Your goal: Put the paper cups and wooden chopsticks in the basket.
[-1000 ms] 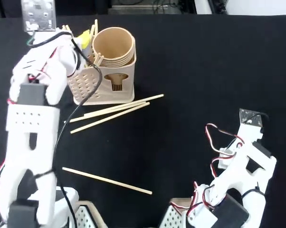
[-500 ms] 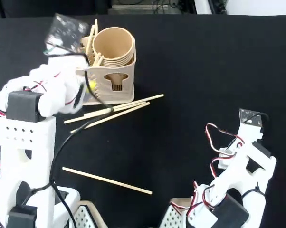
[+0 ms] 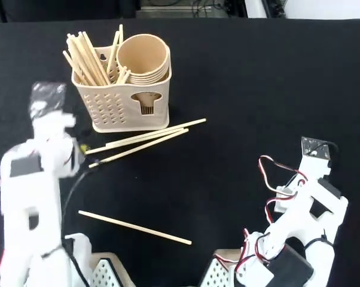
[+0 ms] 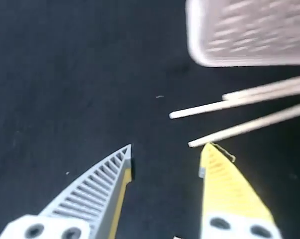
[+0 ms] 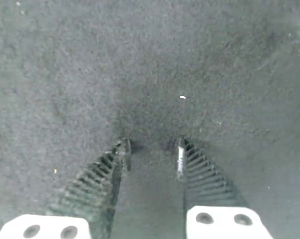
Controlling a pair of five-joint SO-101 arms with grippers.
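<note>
Left gripper [image 4: 168, 149] hangs low over the black table [image 3: 258, 89], arm stretched out from its base, fingers spread wide with nothing between them. The near ends of the loose chopsticks [image 4: 229, 102] sit right off the tip of its yellow finger [image 4: 225, 184]. The basket [image 4: 249, 35] is just past those, already holding the paper cups [image 3: 143, 57] and a bundle of chopsticks [image 3: 87, 57]. A lone chopstick [image 3: 135, 227] lies back toward that arm's base. Right gripper [image 5: 152, 147] is on its folded-up arm, fingers partly apart, empty, well away from all of it.
</note>
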